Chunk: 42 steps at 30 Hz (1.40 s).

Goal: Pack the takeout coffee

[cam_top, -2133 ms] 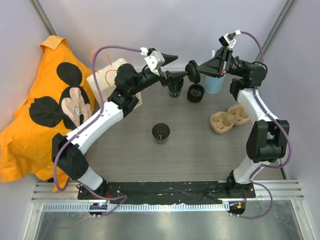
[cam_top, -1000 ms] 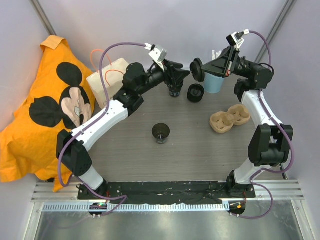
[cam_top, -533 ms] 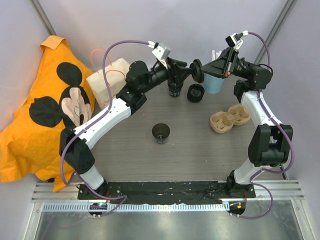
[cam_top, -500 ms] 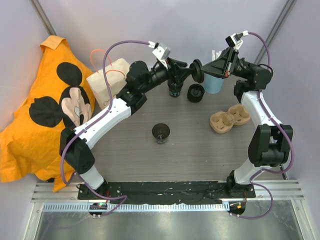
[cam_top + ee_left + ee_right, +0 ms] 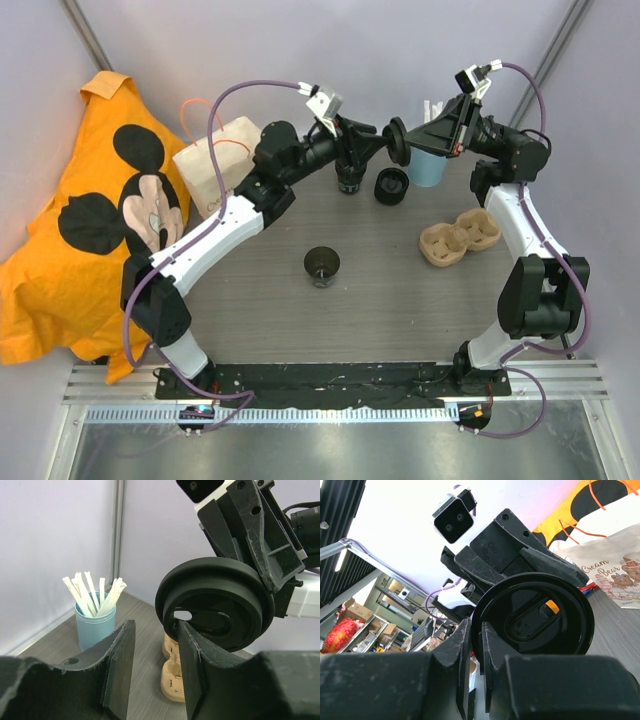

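grey tabletop (image 5: pixel 400 300), paper bag (image 5: pixel 620 550) w/ "cream bear" print

bright, even light — soft shadows, near-field blur

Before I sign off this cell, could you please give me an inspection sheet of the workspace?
Surface: grey wood-grain table, no spills seen.
Job's things: three small black takeout cups, upright; round black plastic lid, airborne; white paper bag.
Clutter: light blue cup of white straws; tan pulp cup tray.
Grippers: right gripper shut on lid; left gripper open at its rim.
Cables: purple cables loop over both arms.
Surroundings: orange cartoon-mouse cloth, left.
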{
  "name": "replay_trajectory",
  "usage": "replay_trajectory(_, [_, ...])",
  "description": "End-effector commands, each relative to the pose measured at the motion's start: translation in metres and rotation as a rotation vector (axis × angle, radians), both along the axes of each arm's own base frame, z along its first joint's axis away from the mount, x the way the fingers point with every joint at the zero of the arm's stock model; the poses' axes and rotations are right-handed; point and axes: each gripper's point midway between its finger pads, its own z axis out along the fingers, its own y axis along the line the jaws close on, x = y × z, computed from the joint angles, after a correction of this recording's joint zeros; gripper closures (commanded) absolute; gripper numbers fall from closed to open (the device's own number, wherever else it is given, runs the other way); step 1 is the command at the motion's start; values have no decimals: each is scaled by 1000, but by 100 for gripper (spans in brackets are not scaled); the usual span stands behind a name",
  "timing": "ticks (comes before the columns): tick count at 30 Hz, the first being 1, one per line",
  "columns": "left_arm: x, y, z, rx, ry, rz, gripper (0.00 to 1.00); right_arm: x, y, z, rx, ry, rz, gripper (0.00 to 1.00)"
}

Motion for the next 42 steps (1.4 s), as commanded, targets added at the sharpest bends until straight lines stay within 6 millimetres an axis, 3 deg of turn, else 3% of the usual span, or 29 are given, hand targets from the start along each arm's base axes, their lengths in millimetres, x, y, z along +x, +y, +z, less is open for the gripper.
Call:
replay_trajectory(1, [-2, -1, 26, -45, -57, -5, 57, -49, 1, 19, 8, -411, -6, 84])
replay_trajectory(13, [-8, -4, 36, -64, -63, -32, 57, -44, 1, 14, 13, -392, -10, 84])
replay_trajectory(42, [-10, -9, 27, -49, -49, -58, 80, -51, 1, 22, 17, -414, -8, 84])
